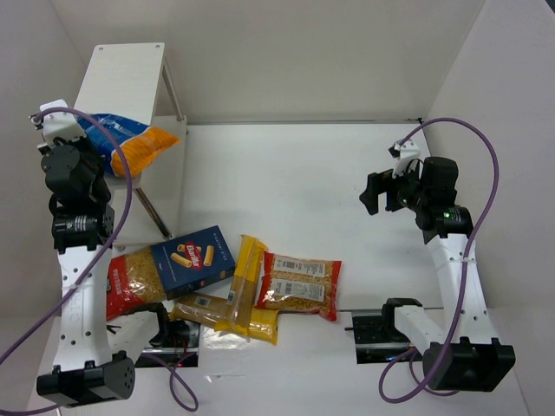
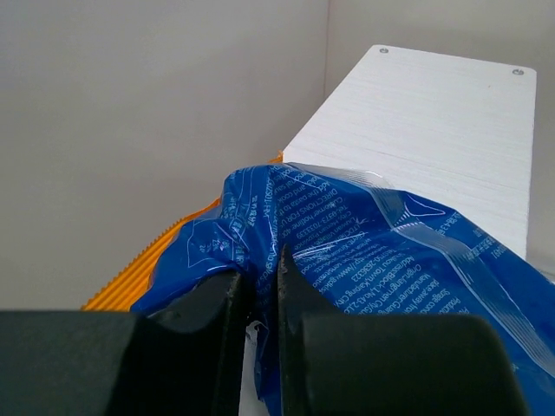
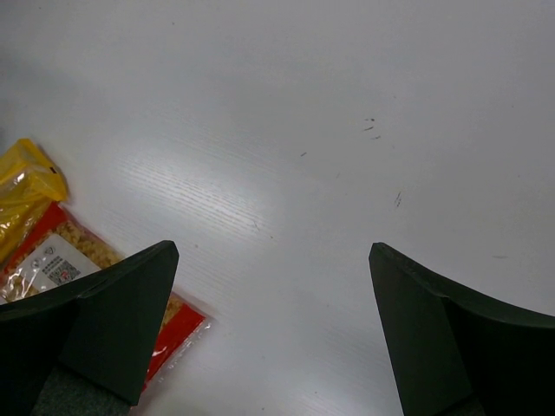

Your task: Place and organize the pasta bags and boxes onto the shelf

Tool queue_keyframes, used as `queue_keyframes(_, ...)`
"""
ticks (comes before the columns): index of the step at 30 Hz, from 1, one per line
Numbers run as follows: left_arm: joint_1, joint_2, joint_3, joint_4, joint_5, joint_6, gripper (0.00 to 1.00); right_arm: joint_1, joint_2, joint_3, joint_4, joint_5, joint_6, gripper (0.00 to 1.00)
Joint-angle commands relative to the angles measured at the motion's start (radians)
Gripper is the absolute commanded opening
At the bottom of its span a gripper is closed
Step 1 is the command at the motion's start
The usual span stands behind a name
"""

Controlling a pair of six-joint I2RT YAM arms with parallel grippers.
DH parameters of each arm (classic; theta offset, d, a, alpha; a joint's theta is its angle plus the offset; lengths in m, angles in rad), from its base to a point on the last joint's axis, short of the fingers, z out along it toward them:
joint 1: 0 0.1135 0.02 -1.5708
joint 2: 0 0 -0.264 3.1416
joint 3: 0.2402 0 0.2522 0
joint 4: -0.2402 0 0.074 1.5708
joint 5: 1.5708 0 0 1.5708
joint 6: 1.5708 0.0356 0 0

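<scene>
At the shelf edge, the left gripper pinches the blue bag.
Over open table, the right gripper stands wide.

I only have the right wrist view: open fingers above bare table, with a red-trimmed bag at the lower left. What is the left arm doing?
Observer: The left gripper is pinched shut on a blue bag with an orange end.
Operator: Where is that bag?
Observer: At the shelf, over one of its white boards. I cannot tell whether it rests there.
Operator: What is left to shelve?
Observer: Beyond your bag, a dark-blue pasta carton, long yellow spaghetti packs and a second red-trimmed bag near the left arm.
</scene>
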Motion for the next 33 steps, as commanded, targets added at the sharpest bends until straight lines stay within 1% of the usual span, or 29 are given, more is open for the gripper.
queue_keyframes(1,0.011,0.041,0.067,0.003,0.009,0.047,0.21,-0.009,-0.02,0.001,0.02,-0.022,0.009,1.0)
queue_keyframes(2,0.011,0.052,0.067,-0.011,0.018,0.056,0.23,-0.009,-0.02,0.001,0.02,-0.022,0.009,1.0)
queue_keyframes(3,0.011,0.052,0.082,-0.022,0.028,0.056,0.3,-0.009,-0.02,0.001,0.02,-0.022,0.009,1.0)
queue_keyframes(5,0.011,0.063,0.096,-0.032,0.037,0.056,0.37,-0.009,-0.02,-0.008,0.02,-0.022,0.009,1.0)
queue_keyframes(7,0.011,0.075,0.119,-0.033,0.037,0.069,0.42,-0.009,-0.02,-0.008,0.02,-0.022,0.009,1.0)
queue_keyframes(8,0.011,0.089,0.119,-0.043,0.026,0.069,0.49,-0.009,-0.02,-0.008,0.02,-0.022,0.009,1.0)
queue_keyframes(11,0.011,0.118,0.148,-0.054,0.008,0.078,0.64,-0.009,-0.02,-0.008,0.02,-0.022,0.009,1.0)
queue_keyframes(14,0.011,0.129,0.171,-0.054,-0.003,0.087,0.69,-0.009,-0.029,-0.008,0.02,-0.022,0.009,1.0)
queue_keyframes(15,0.011,0.139,0.171,-0.054,-0.012,0.087,0.73,-0.009,-0.029,-0.008,0.02,-0.031,0.009,1.0)
queue_keyframes(17,0.011,0.152,0.205,-0.065,-0.012,0.087,0.77,-0.009,-0.029,-0.008,0.02,-0.031,0.009,1.0)
queue_keyframes(20,0.011,0.176,0.298,-0.111,-0.003,0.078,0.89,-0.018,-0.029,-0.008,0.01,-0.031,0.009,1.0)
queue_keyframes(21,0.011,0.186,0.358,-0.123,0.009,0.078,0.92,-0.018,-0.029,-0.008,0.01,-0.031,0.009,1.0)
queue_keyframes(22,0.011,0.186,0.384,-0.153,0.018,0.078,0.94,-0.018,-0.029,-0.008,0.01,-0.031,0.009,1.0)
queue_keyframes(25,0.011,0.205,0.455,-0.189,0.032,0.078,0.97,-0.018,-0.038,-0.008,0.01,-0.031,0.009,1.0)
queue_keyframes(30,0.011,0.206,0.482,-0.223,-0.005,0.078,1.0,-0.018,-0.047,-0.017,0.01,-0.04,0.009,1.0)
queue_keyframes(31,0.011,0.195,0.495,-0.236,0.009,0.078,1.0,-0.018,-0.047,-0.017,0.01,-0.04,0.009,1.0)
queue_keyframes(33,0.011,0.184,0.545,-0.299,0.101,0.078,1.0,-0.027,-0.056,-0.017,0.01,-0.04,0.009,1.0)
